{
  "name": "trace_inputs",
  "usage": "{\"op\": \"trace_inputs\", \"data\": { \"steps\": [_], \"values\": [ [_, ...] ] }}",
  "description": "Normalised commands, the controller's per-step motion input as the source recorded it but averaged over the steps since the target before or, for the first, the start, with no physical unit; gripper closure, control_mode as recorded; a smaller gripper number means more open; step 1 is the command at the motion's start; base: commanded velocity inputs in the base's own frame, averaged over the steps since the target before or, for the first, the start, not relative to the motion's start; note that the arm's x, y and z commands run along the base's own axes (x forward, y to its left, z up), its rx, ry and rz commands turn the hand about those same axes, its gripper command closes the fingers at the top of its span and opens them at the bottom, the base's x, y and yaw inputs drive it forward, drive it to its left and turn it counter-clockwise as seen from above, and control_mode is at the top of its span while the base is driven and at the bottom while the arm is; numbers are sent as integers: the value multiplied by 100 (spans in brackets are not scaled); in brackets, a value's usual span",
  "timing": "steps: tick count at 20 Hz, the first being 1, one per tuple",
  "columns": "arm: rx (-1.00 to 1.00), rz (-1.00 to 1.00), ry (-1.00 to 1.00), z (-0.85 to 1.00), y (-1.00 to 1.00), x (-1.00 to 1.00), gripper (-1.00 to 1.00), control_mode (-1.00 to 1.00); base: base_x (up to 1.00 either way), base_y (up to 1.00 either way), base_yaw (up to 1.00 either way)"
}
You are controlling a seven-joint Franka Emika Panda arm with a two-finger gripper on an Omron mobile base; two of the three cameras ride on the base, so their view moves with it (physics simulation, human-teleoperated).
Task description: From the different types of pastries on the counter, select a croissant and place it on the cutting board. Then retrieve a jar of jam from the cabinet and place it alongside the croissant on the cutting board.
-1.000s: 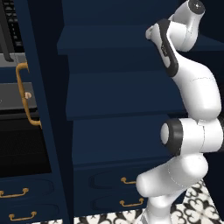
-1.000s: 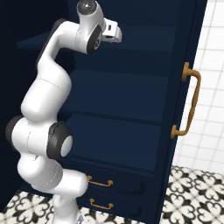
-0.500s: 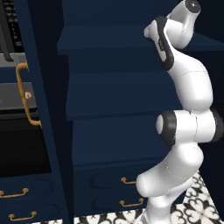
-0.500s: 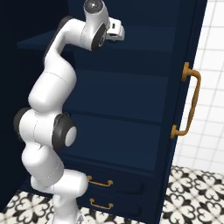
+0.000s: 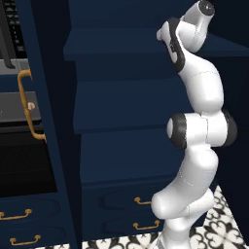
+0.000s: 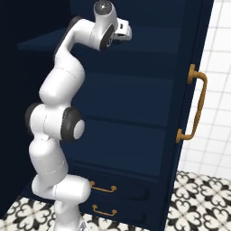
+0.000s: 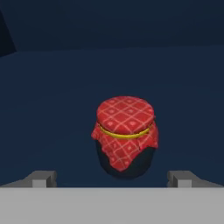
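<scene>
The jar of jam (image 7: 125, 136) is seen on a dark blue shelf (image 7: 52, 100) inside the cabinet (image 6: 135, 117). It is standing up straight, with a red checked cloth and a yellow band over its top. The jar is placed just in front of the hand (image 7: 112, 179), in the middle between the two fingertips (image 7: 43, 179). The hand is held wide open and nothing is held in it. The jar is not touched by either fingertip. The hand is raised high, up by the top shelf.
</scene>
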Motion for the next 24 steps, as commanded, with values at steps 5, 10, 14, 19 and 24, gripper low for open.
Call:
{"op": "trace_inputs", "data": {
  "steps": [5, 10, 14, 19, 24],
  "values": [
    [0, 1, 0, 5, -6, 47, -100, -100, 0, 0, 0],
    [0, 2, 0, 9, -14, 32, -100, -100, 0, 0, 0],
    [0, 5, 0, 0, -10, 5, -100, -100, 0, 0, 0],
    [0, 3, 0, 0, -2, 1, 100, -100, 0, 0, 0],
    [0, 1, 0, 0, 2, 0, 100, -100, 0, 0, 0]
  ]
}}
